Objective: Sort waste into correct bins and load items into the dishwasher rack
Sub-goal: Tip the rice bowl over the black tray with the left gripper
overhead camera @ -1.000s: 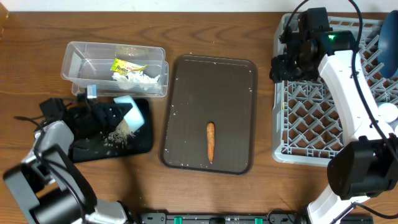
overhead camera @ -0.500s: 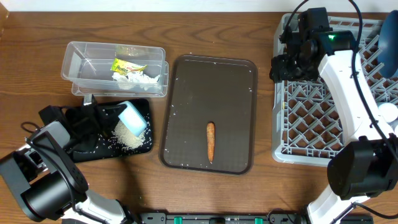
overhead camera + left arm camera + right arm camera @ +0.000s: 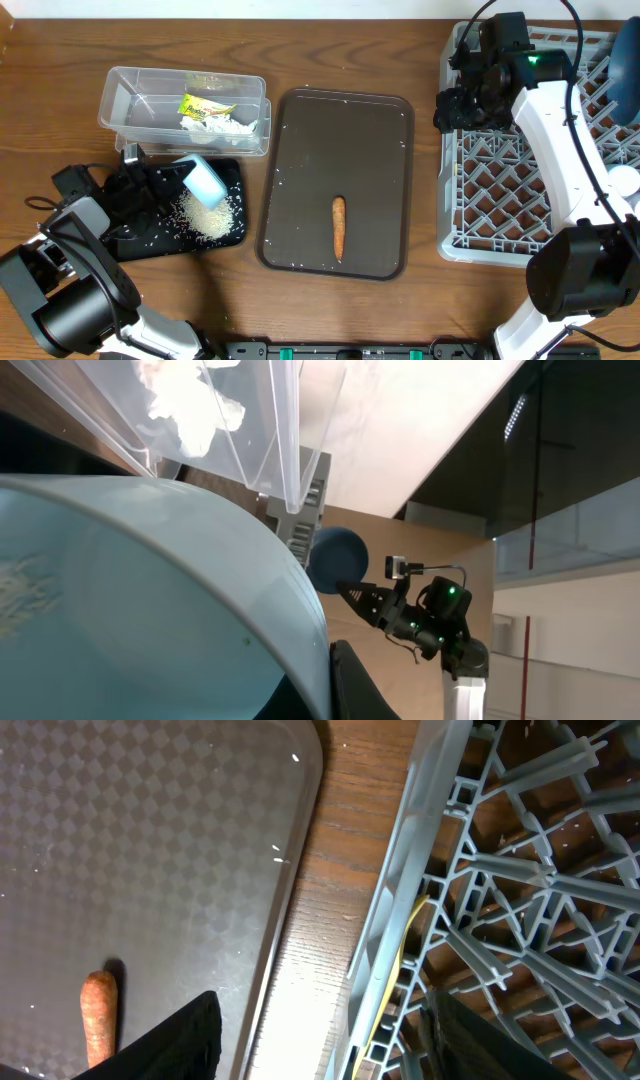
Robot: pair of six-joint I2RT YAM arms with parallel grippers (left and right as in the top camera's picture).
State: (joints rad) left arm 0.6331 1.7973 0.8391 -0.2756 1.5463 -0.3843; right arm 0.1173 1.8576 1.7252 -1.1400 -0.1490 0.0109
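My left claw is clenched on the light-blue cup, tipped over the black tray where rice lies. My right claw hangs spread apart, holding nothing, over the rack edge. The carrot lies on the brown tray.

Overhead: you get bright, even, diffuse light from above; the table shows its wood grain with no hot spots; shadows under the arms are soft and short; the serving tray carries only a dull sheen; faint glints sit on the rim of the clear tub; focus is sharp edge to edge; the green indicator light blooms slightly. Left wrist: the light-blue cup fills the near field, soft and out of focus; a blown-out white band runs across the top centre; the right side falls dark. Right wrist: a strong glare stripe washes out the wood between tray and dishwasher rack; the tray's texture is crisp; the carrot piece throws a short dark shadow.
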